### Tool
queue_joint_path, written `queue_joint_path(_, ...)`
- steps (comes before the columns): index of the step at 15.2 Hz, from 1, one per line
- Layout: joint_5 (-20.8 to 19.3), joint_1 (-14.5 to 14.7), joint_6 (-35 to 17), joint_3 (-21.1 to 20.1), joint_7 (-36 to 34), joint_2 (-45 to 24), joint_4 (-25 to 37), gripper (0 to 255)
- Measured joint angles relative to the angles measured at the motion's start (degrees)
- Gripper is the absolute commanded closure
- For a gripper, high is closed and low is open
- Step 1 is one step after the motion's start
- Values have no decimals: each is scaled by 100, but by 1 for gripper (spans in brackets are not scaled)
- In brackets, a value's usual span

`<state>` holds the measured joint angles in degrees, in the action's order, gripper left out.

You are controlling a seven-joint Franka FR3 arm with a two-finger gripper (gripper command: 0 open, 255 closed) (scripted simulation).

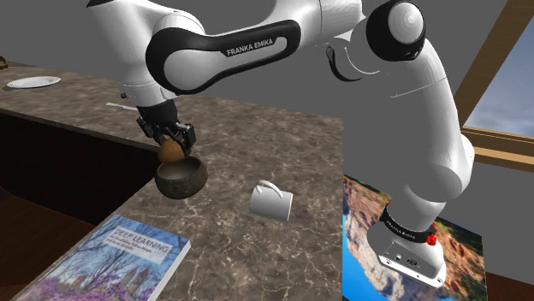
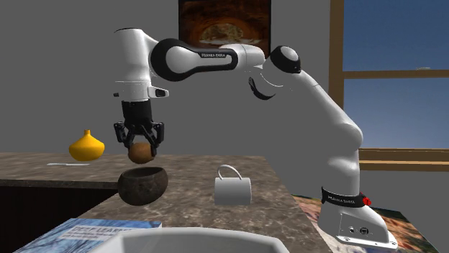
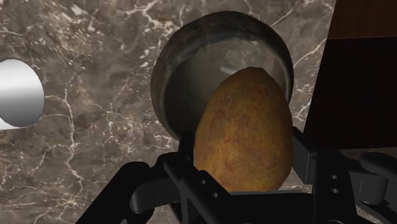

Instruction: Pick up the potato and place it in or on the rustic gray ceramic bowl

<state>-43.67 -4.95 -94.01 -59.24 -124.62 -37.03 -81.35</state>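
While clasping the potato (image 2: 141, 152), the gripper (image 2: 140, 141) is hovering just above the bowl (image 2: 142, 188).
Releasing off-centre is risking a bounce off the rim.

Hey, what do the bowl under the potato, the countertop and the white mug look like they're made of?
Bowl: probably glazed ceramic or stone, mottled brown-grey, dull sheen inside. Countertop: polished marble-like stone, dark brown with white veins. Mug: plain white, smooth; material unclear.
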Motion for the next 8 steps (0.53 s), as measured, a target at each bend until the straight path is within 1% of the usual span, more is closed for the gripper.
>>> queue_joint_path(4, -64, -12, -165, 44, -74, -74, -138, 255)
queue_joint_path(8, -66, -19, -181, 43, -81, -72, -158, 255)
